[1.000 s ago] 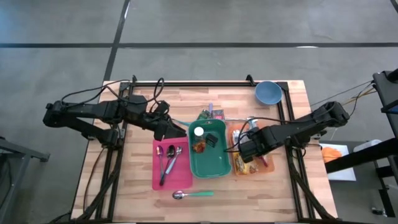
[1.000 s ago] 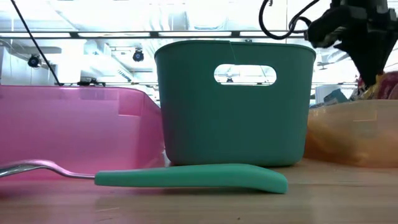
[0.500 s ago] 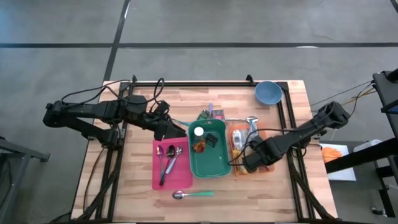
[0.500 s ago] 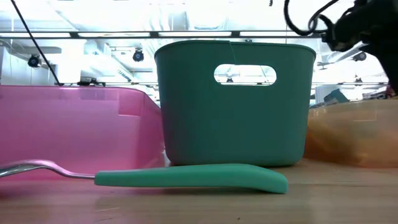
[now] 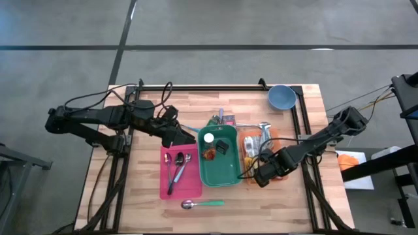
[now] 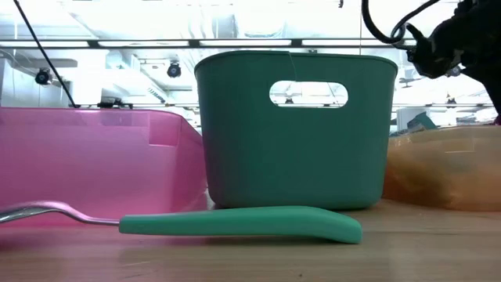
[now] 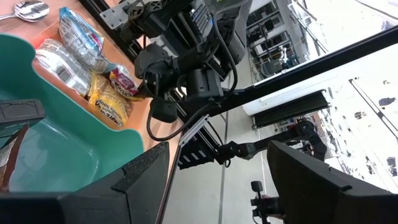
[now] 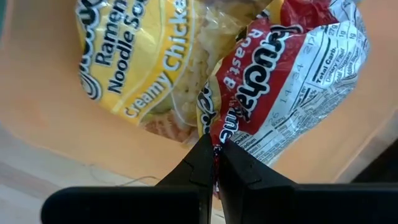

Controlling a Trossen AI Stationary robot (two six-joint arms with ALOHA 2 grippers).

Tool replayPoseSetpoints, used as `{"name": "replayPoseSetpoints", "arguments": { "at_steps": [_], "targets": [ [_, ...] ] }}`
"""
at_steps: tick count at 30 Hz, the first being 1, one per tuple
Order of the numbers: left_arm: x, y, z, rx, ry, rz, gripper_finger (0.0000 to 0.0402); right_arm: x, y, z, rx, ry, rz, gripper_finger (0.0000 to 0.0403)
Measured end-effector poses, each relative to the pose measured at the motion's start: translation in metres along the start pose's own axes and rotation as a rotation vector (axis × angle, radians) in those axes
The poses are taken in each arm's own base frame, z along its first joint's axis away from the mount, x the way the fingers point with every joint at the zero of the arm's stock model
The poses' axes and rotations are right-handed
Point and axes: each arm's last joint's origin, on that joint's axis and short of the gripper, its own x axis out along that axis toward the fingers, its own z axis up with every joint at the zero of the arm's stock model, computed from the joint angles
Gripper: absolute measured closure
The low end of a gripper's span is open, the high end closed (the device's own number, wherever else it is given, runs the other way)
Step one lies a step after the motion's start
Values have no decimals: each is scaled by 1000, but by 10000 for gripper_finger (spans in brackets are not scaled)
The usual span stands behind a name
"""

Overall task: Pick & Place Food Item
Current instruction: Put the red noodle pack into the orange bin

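Pinching the red packet (image 8: 292, 87) edge, right gripper (image 8: 212, 163) crowds orange bin (image 5: 278, 135) wall.

I count three bins side by side at mid-frame in the high view: one pink bin (image 5: 168, 185), one green bin (image 5: 225, 173), one orange bin (image 5: 275, 135). Three spoons (image 5: 176, 166) lie in the pink one, and one green-handled spoon (image 5: 202, 204) lies on the surface (image 5: 150, 209) below them. One blue bowl (image 5: 281, 97) sits at upper right. In my right wrist view I see two packets: one yellow ramen packet (image 8: 146, 56) and one red packet (image 8: 286, 81).
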Motion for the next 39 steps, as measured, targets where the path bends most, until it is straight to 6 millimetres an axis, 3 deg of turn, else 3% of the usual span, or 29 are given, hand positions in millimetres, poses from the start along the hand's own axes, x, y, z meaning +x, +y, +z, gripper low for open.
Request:
{"name": "replayPoseSetpoints", "arguments": {
  "at_steps": [16,29,39],
  "targets": [
    [0,1,-1,-2,5,7,128,-3,0,0,-31,-3,4,389],
    [0,2,-1,-5,12,20,128,-5,1,-1,-8,7,9,294],
    [0,2,-1,-5,13,19,128,-25,10,0,-33,-47,49,230]
  ]
}}
